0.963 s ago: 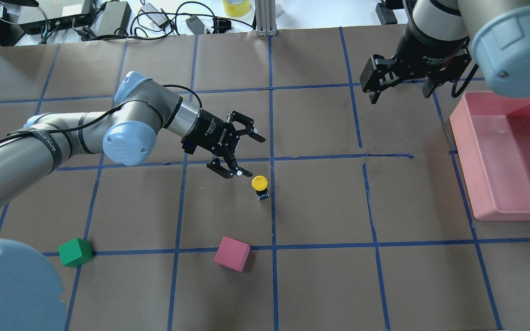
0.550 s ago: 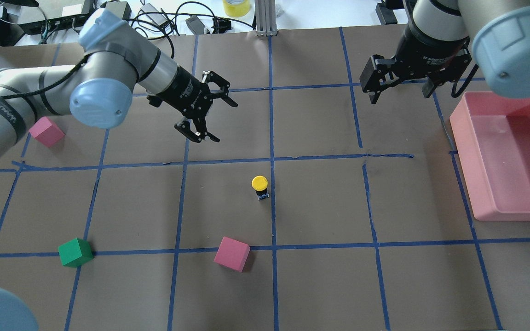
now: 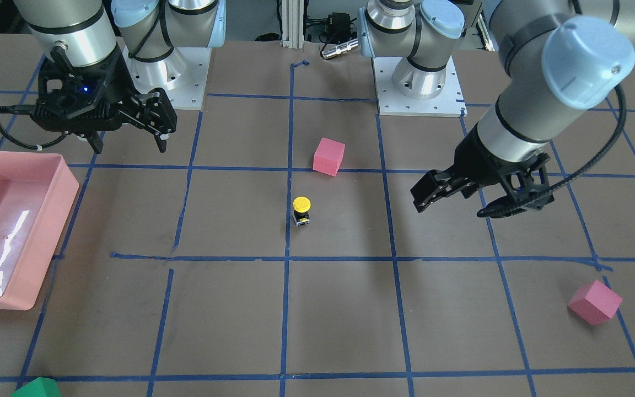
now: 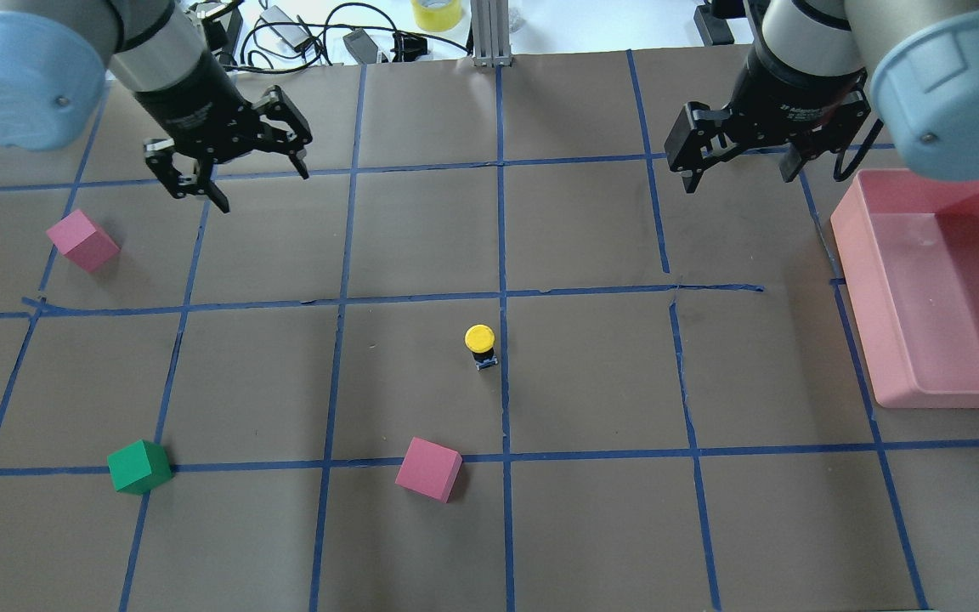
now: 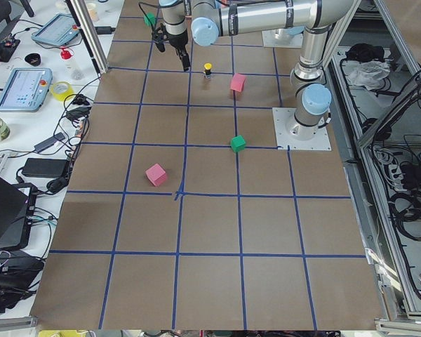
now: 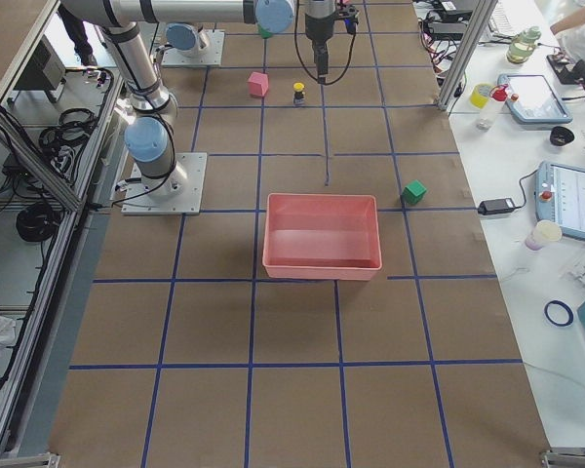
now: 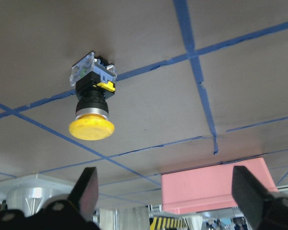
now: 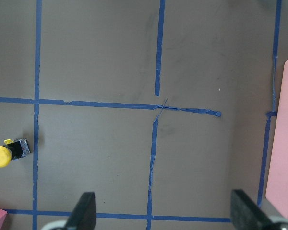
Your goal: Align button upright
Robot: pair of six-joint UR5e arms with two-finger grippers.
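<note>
Overhead exterior had the button (image 4: 480,344) standing upright near the middle of the matte brown counter (image 4: 591,382), just beside a blue tape line (image 4: 504,399). It had a smooth round yellow mushroom cap on a stubby black body over a small silvery metal base. Both pincers hung well clear of it, the left pincer (image 4: 264,191) over the far left squares and the right pincer (image 4: 744,181) near the glossy pink plastic tray (image 4: 948,280), each with black fingers spread wide and nothing held or touched, while a soft-edged pink foam cube (image 4: 428,469) sat on the robot's side of the button and a green foam cube (image 4: 139,466) lay off to the left.
</note>
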